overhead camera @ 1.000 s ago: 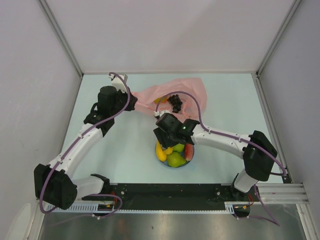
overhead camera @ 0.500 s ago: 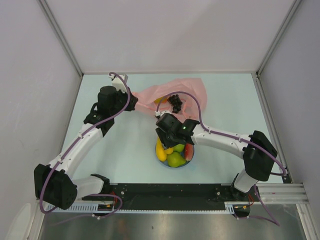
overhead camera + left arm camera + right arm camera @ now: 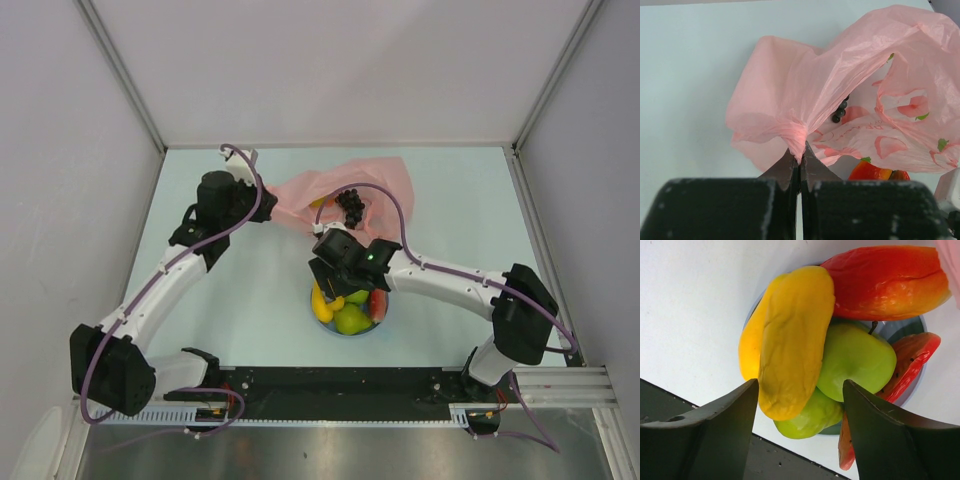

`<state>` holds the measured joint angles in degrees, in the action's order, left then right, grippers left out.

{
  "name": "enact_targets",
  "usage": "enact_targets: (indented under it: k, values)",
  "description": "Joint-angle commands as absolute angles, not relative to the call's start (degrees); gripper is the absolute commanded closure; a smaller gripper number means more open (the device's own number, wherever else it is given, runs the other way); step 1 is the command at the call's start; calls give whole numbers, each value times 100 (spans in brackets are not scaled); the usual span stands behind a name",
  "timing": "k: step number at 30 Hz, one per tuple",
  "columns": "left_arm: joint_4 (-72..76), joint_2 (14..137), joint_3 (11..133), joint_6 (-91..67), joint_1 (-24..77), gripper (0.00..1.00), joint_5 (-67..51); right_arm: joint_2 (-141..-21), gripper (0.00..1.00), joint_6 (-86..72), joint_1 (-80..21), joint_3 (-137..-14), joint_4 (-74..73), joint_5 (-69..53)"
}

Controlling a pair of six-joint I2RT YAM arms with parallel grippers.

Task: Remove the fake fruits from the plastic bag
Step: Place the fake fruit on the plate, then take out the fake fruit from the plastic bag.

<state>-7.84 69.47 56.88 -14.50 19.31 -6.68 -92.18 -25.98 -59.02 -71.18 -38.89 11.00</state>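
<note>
The pink plastic bag (image 3: 350, 185) lies at the back of the table, its mouth facing the arms. My left gripper (image 3: 267, 208) is shut on a bunched fold of the bag's left edge (image 3: 799, 142). A dark purple grape bunch (image 3: 350, 206) and a yellow piece (image 3: 318, 201) lie in the bag; a few grapes (image 3: 840, 112) and a red-orange piece (image 3: 870, 171) show in the left wrist view. My right gripper (image 3: 338, 287) hangs open and empty just above the plate (image 3: 902, 330). The plate holds yellow fruits (image 3: 792, 340), green fruits (image 3: 855, 360) and red pieces (image 3: 885, 282).
The light blue plate (image 3: 384, 318) sits near the front middle, between the arm bases. White walls close in the table on the left, back and right. A black rail (image 3: 330, 385) runs along the near edge.
My right gripper has opened slightly wider above the plate. The left gripper holds the bag fold as before.
</note>
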Motion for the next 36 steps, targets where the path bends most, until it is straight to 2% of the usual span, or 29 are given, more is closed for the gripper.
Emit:
enact_targets:
  k: [1,6,8,9,10,15,20,21,23,25,26,32,36]
  values:
    - [-703,6996,6038,-1371,1881,100,-800,-9035,23,-2496,-5889,-7339,-3832,1020]
    - [-931,7242,6484,-1152,1881,100,-852,-8728,21,-2269,-5538,-7453,-3797,669]
    - [-1089,7434,6679,-941,1881,100,-896,-8588,13,-2145,-5336,-7585,-3710,389]
    - [-1151,7505,6845,-862,1881,100,-905,-8448,3,-1988,-5265,-7628,-3665,274]
    - [-1282,7567,6934,-644,1890,100,-897,-8385,0,-1908,-5204,-7759,-3630,142]
    - [-1581,8040,7574,-9,1881,100,-599,-7946,0,-1495,-4457,-7998,-3156,-720]
    - [-1854,9024,8655,1088,1942,100,-18,-7594,0,-1011,-3956,-8033,-3023,-668]
    - [-1907,9287,9240,1412,2021,99,304,-7585,0,-1011,-3842,-8042,-3015,-685]
    - [-1680,9737,9631,2651,2275,100,727,-7585,0,-1037,-3762,-8042,-2962,-773]
    - [-1407,9974,10062,2690,2303,100,1533,-7602,0,-985,-3683,-8086,-2857,-861]
    - [-1441,9958,10168,2724,2285,100,1529,-7646,0,-932,-3648,-8112,-2822,-1001]
    - [-1820,9450,9476,2602,2180,100,1284,-7743,0,-519,-2919,-8226,-2567,-1335]
    - [-1767,8685,8396,1682,1987,100,574,-7901,0,-247,-2611,-8227,-2146,-1345]
